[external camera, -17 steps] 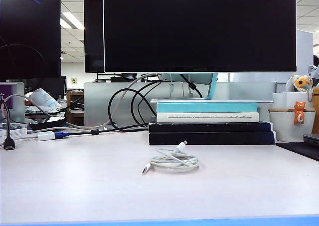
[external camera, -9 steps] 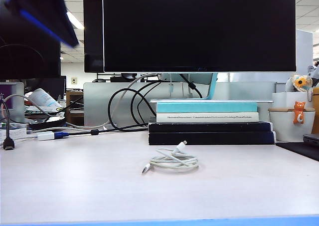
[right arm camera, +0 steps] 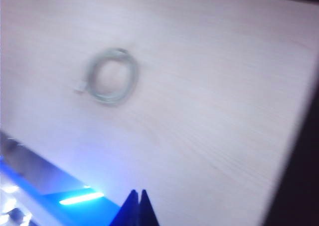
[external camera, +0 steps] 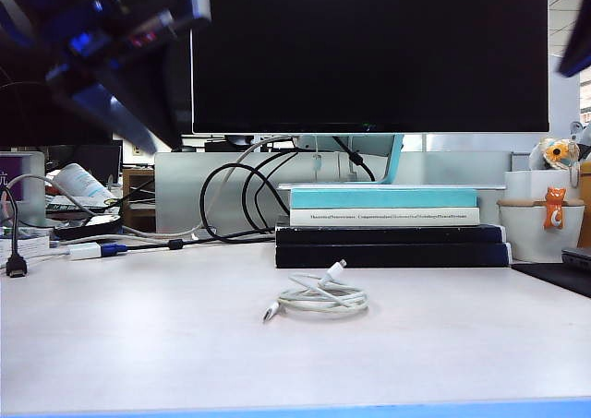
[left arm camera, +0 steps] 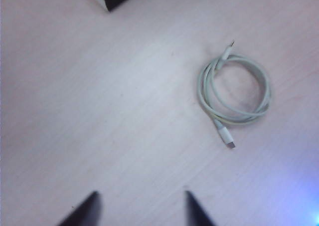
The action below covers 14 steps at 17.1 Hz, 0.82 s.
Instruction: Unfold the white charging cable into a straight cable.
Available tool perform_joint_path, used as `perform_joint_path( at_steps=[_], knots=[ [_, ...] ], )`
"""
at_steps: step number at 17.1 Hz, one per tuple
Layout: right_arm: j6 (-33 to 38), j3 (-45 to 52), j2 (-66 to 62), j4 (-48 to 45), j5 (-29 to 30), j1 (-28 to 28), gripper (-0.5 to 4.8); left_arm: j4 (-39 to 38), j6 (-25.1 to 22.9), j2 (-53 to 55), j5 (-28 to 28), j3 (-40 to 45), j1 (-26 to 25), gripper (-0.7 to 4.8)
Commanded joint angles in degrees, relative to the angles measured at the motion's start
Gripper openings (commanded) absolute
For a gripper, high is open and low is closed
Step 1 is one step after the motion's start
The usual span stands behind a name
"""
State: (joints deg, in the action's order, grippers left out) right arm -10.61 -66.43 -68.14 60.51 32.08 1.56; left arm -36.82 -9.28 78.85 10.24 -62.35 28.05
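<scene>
The white charging cable (external camera: pixel 319 299) lies coiled in a small loop on the pale table (external camera: pixel 138 344), in front of the book stack, with both plugs free. In the left wrist view the cable (left arm camera: pixel 201 86) lies well ahead of my left gripper (left arm camera: pixel 141 193), which hangs open and empty above bare table. My right gripper (right arm camera: pixel 138 192) is shut with nothing in it, high over the table, and the cable (right arm camera: pixel 107 100) is far from its tips. In the exterior view the left arm (external camera: pixel 111 40) is a blur at the upper left and the right arm (external camera: pixel 577 40) shows only at the upper right edge.
A stack of books (external camera: pixel 388 233) stands just behind the coil, under a large black monitor (external camera: pixel 369 53). Thick black cables (external camera: pixel 231 197) loop at the back left, beside a white adapter with a blue plug (external camera: pixel 85 250). A white pot with an orange cat figure (external camera: pixel 545 222) stands at the right.
The left arm has swung down and rightward into the upper left of the exterior view. A dark part of the right arm has appeared at the upper right. The cable has not moved.
</scene>
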Motion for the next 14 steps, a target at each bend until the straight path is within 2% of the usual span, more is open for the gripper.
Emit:
perform_joint_path(
  at_steps=[1,2,3,4,5,6,9,14],
  knots=[
    [-0.4,0.3,-2.3,-2.4,2.2,2.7,-0.06,1.0,0.1,2.6,3.6,-0.3,0.1,3.12],
    [-0.7,0.3,-2.9,-2.8,2.2,3.6,-0.05,1.1,-1.2,3.2,5.7,-0.3,0.1,3.13],
    [-3.4,0.3,-4.3,-3.7,2.2,6.0,0.18,1.7,-4.5,4.3,8.7,-0.3,0.1,3.13],
    [-4.7,0.3,-5.0,-3.8,2.2,7.3,0.43,2.1,-5.6,4.8,9.4,-0.3,0.1,3.13],
    [-6.3,0.2,-6.8,-4.5,2.1,10.7,1.08,3.7,-5.7,5.9,9.3,-0.3,0.2,3.12],
    [-6.4,0.2,-7.8,-5.2,1.8,11.8,1.3,4.8,-5.7,6.6,9.3,-0.3,0.2,3.12],
    [-6.4,0.2,-12.6,-7.1,-1.3,16.9,1.41,7.9,-4.5,10.2,10.7,-0.4,0.2,3.1],
    [-6.4,0.2,-15.2,-6.8,-3.5,17.7,1.5,12.1,3.1,18.3,17.7,-0.5,0.3,3.11]
  ],
)
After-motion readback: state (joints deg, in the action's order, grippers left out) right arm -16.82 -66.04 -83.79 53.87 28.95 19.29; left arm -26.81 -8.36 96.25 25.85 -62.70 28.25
